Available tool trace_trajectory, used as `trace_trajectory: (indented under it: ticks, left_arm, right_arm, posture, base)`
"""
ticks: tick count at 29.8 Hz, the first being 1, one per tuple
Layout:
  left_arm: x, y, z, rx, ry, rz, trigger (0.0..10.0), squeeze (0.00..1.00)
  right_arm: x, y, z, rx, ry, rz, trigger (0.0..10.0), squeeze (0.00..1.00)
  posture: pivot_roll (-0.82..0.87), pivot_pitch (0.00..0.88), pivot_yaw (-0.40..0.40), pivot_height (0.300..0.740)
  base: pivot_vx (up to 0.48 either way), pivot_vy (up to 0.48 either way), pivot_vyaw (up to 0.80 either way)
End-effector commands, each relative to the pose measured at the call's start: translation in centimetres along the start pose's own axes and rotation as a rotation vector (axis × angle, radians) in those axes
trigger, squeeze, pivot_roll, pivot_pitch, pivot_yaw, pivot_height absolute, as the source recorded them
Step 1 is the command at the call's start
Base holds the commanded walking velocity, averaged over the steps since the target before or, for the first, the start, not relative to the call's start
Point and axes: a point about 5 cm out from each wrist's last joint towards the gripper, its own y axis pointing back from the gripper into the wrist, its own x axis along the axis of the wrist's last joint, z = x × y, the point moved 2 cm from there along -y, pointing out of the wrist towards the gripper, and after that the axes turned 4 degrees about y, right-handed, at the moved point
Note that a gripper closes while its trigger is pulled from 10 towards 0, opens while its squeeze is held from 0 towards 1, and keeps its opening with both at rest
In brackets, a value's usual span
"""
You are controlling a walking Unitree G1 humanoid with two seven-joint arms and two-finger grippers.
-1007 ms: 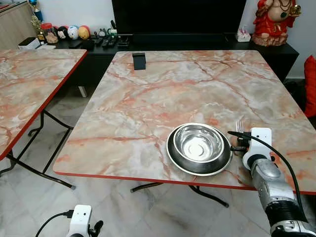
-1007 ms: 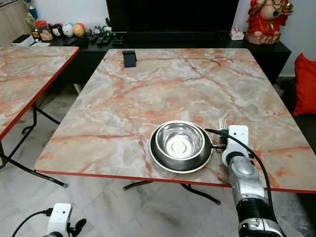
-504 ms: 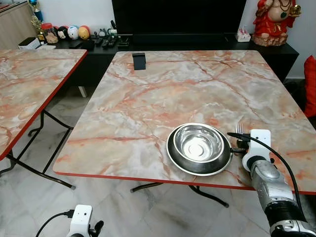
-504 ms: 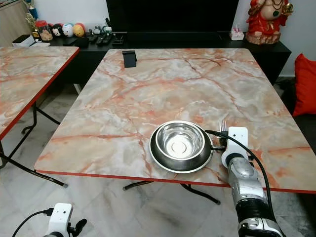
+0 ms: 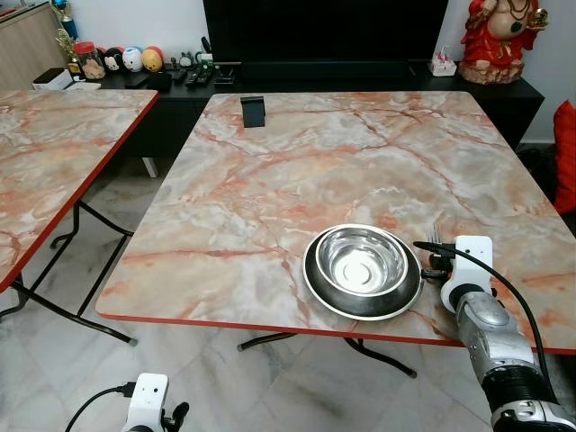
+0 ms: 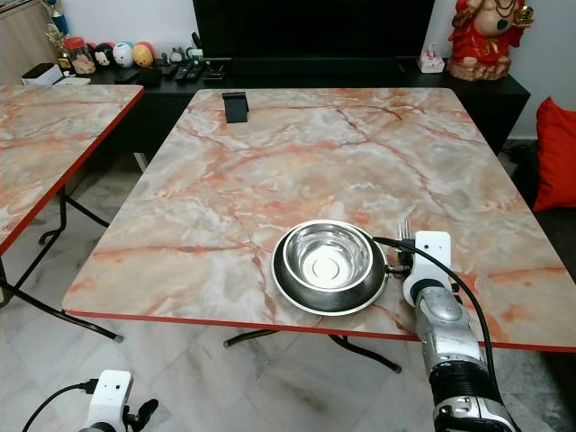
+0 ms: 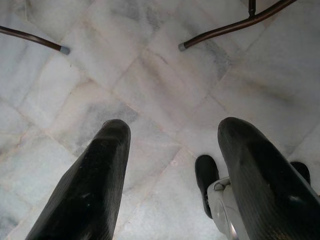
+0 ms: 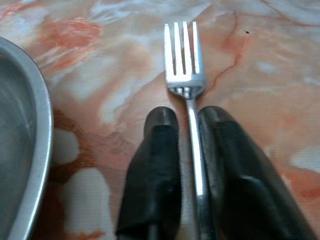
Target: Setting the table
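The right pincer (image 8: 187,150) stays around the fork (image 8: 186,85) near the tabletop's (image 5: 297,171) front right corner, unmoved, beside the steel bowl (image 5: 363,261); the left pincer (image 7: 175,170) hangs open above the floor (image 7: 165,75).

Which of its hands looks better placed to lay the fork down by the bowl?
The right hand: its fingers are on either side of the fork, right beside the bowl on the table. The left hand hangs open over the floor.

Red figurine (image 5: 500,38) on the black console (image 5: 342,76); painted balls (image 5: 133,58) at its left end.
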Motion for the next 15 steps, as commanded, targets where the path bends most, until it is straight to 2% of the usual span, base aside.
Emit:
trace_trajectory:
  ticks: [1,15]
  left_arm:
    - [-0.11,-0.01,-0.01,-0.003,-0.012,-0.012,10.0,0.00]
    - [-0.11,-0.01,-0.06,0.001,-0.011,-0.014,10.0,0.00]
  right_arm:
    - [0.27,-0.20,-0.51,0.017,0.012,0.002,10.0,0.71]
    - [0.27,-0.25,-0.51,0.015,0.017,-0.001,10.0,0.68]
  posture:
    - [0.00,0.000,0.055,0.740]
    - [0.00,0.000,0.055,0.740]
  base:
    - [0.000,0.000,0.00]
    - [0.000,0.000,0.00]
